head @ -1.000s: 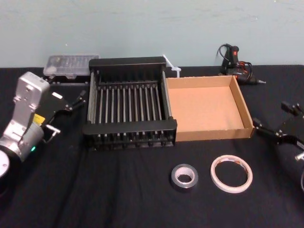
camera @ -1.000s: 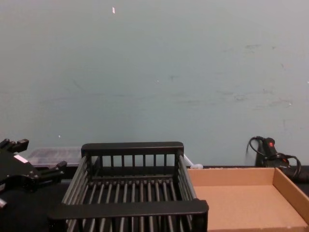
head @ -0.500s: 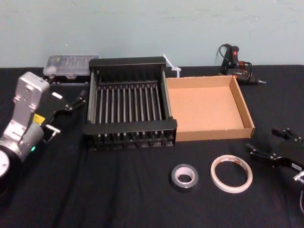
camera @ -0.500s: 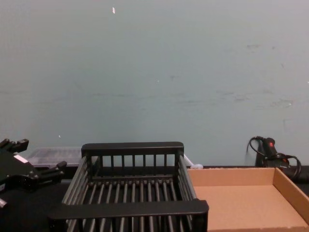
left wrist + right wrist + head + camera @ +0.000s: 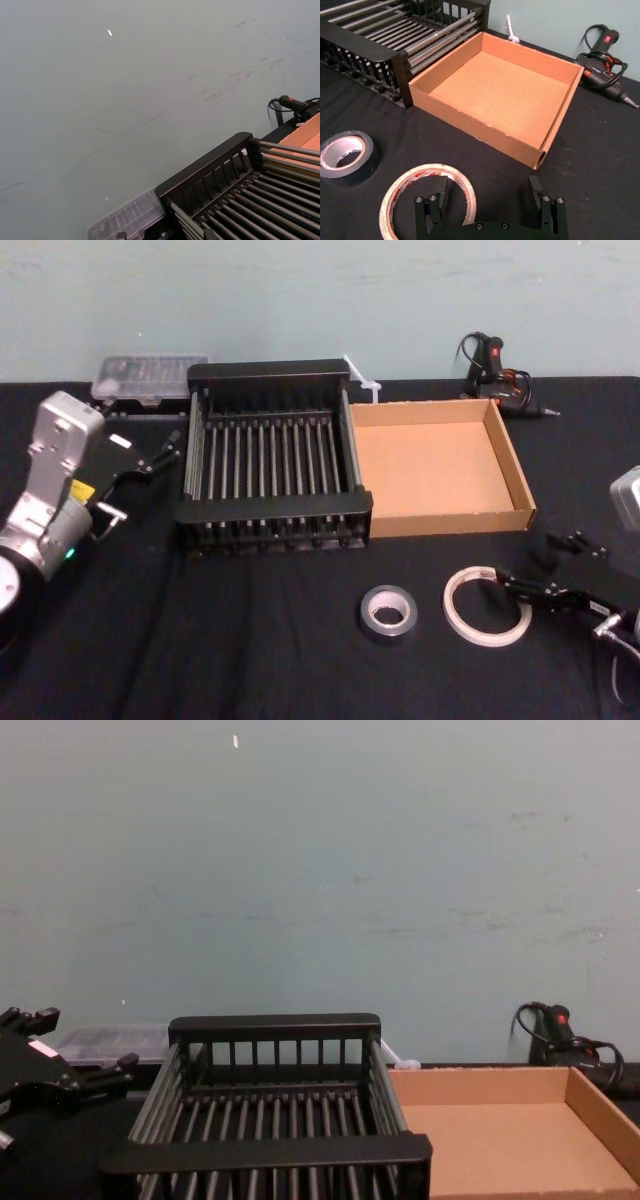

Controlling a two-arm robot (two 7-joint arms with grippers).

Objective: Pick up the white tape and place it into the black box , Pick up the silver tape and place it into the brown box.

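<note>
White tape (image 5: 427, 170) rim beneath right gripper (image 5: 487, 187), jaws spread; left gripper (image 5: 158, 452) parked, jaws spread.

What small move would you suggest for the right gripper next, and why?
Probably lower the right gripper so its open fingers straddle the rim of the white tape: it hovers at the flat roll's edge, one finger over the ring. The left gripper sits beside the black box.

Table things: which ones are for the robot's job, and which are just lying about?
For the job: white tape, silver tape, black box, brown box, right tool open over the white tape.
Lying about: clear case, corded gadget, white bit; left tool parked beside the black box.
</note>
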